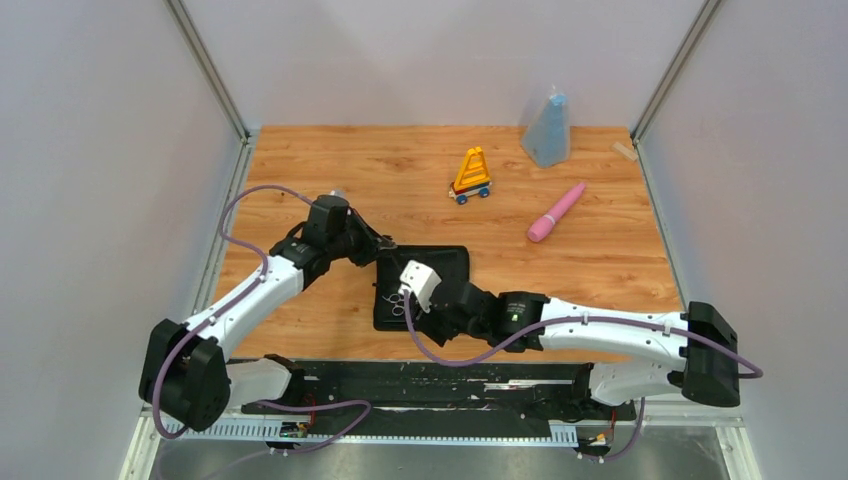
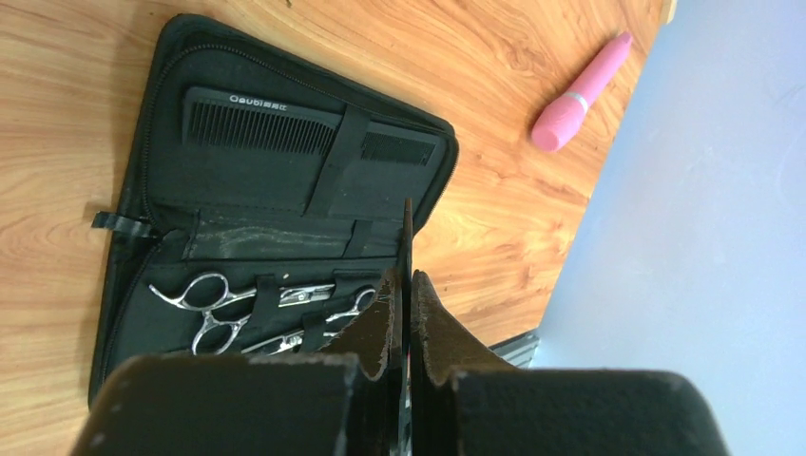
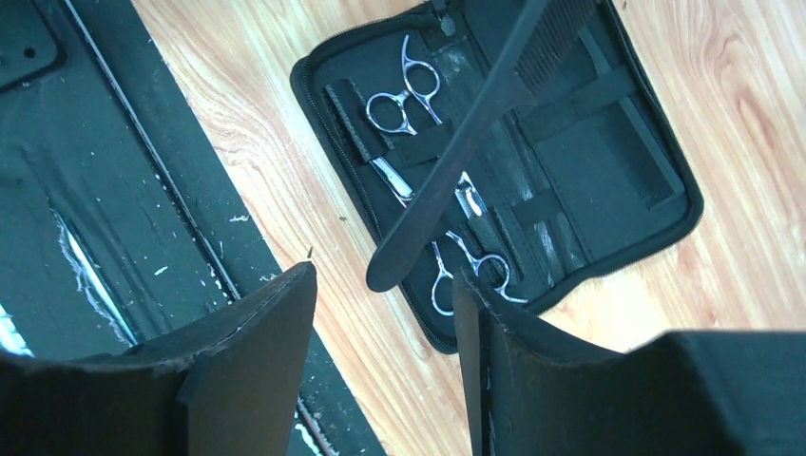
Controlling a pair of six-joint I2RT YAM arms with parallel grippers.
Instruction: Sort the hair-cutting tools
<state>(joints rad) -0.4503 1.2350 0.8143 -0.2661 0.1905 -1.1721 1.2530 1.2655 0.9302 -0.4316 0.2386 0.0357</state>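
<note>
- Lying open on the woodgrain table [image 1: 600,250], a black zippered case [image 1: 445,262] sits under both arms.
- Left wrist: left gripper [image 2: 407,275] clenches the thin handled comb [image 2: 408,223]; flat toothed comb [image 2: 257,123] is strapped in the case.
- Right wrist: right gripper [image 3: 385,277] is released, jaws apart; two slim steel scissors [image 3: 404,95] are strapped inside.

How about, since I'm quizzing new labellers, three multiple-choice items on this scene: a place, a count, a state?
1. Where is the handleless comb? A) strapped in the zip case B) loose on the wood C) held in the air
2. How many scissors are in the case? A) one B) two C) three
3. How is the right gripper? A) shut on scissors B) open C) shut on the case
Key: 1A, a strap crosses it inside the case; 2B, two silver pairs sit under straps; 3B, its fingers stand apart, gripping nothing.
</note>
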